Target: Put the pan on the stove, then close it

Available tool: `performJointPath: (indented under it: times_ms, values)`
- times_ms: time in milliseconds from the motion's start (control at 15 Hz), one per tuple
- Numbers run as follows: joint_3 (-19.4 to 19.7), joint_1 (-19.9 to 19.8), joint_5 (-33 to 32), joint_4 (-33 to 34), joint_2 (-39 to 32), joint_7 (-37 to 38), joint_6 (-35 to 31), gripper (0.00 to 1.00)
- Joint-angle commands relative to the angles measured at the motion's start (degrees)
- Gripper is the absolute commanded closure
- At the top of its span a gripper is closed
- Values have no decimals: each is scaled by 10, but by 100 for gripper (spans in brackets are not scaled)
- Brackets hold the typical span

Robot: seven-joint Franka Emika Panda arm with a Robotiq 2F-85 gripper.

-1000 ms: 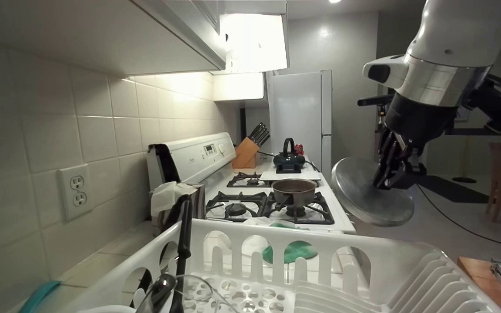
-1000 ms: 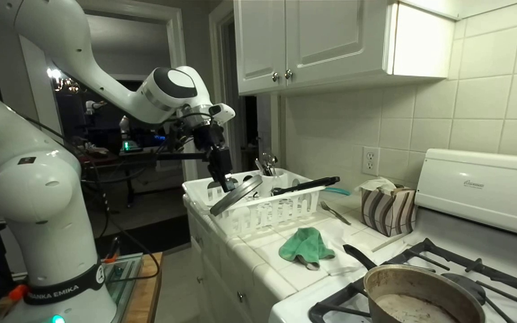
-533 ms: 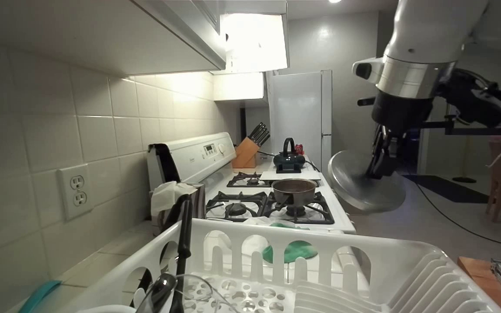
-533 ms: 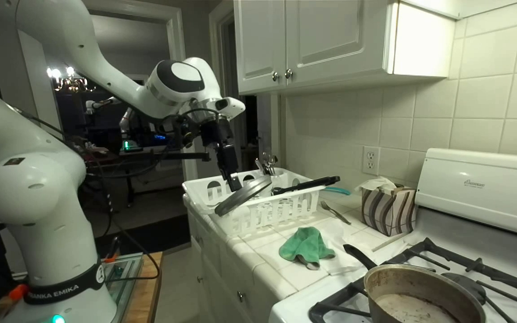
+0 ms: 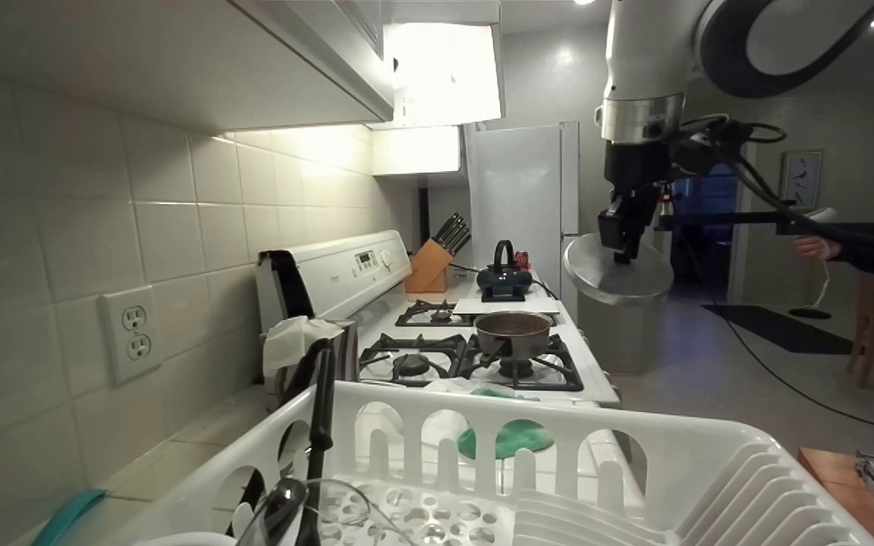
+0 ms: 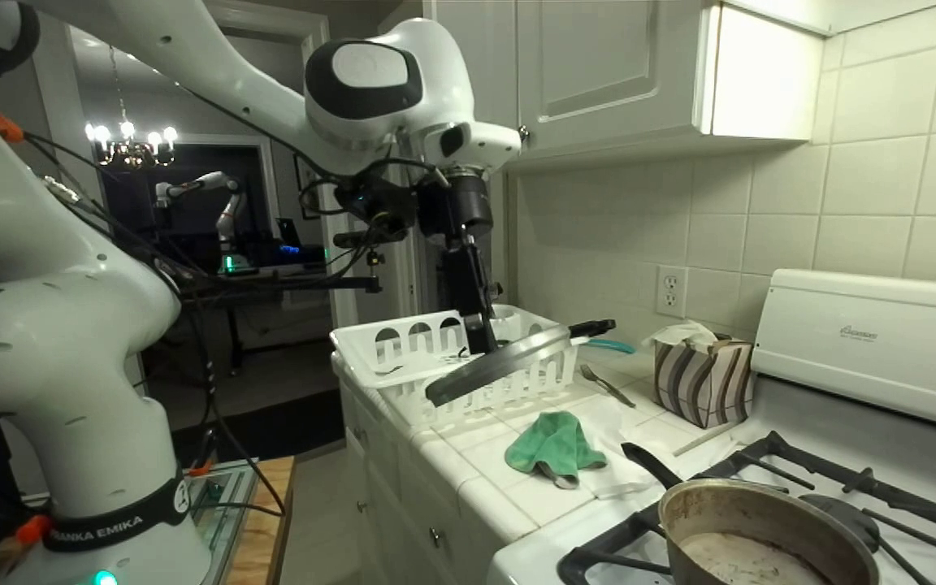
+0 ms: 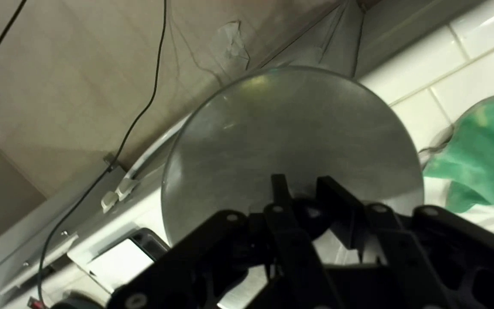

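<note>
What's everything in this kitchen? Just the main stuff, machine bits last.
Stove: one, white, beside the counter
Pan: one, grey, on the stove
Lid: one, silver, midair
Dish rack: one, white, on counter
Cloth: one, green, on counter
Fork: one, silver, on counter
Tissue box: one, striped brown, beside stove
Knife block: one, brown, beyond stove
Kettle: one, dark, near knife block
Fridge: one, white, background
Person's hand: one, pale, background
Robot arms: two, white, foreground and background
Fingers: two, black, gripping lid

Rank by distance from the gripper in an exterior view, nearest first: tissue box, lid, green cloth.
1. Lid: held in the gripper, tilted.
2. Green cloth: on the counter, toward its front edge.
3. Tissue box: farther back, near the tiled wall.
</note>
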State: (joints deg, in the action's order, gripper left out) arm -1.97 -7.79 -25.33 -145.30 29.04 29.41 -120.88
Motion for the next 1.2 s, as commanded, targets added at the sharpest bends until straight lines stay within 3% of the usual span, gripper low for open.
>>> performJointPath:
  times_ms: [0,333,400,467,800,867,1133]
  values:
    - [29,-33,59,56,-55,8,0,94]
    - [112,-49,191,107,-93,-59,-9,94]
    - [85,-55,146,83,-74,-38,-3,94]
    - [92,-58,152,89,-78,-47,-3,76]
    - [82,-57,150,88,-79,-44,-3,76]
    - [81,-59,151,98,-92,-35,1,94]
    - [109,-75,174,163,-162,-34,8,94]
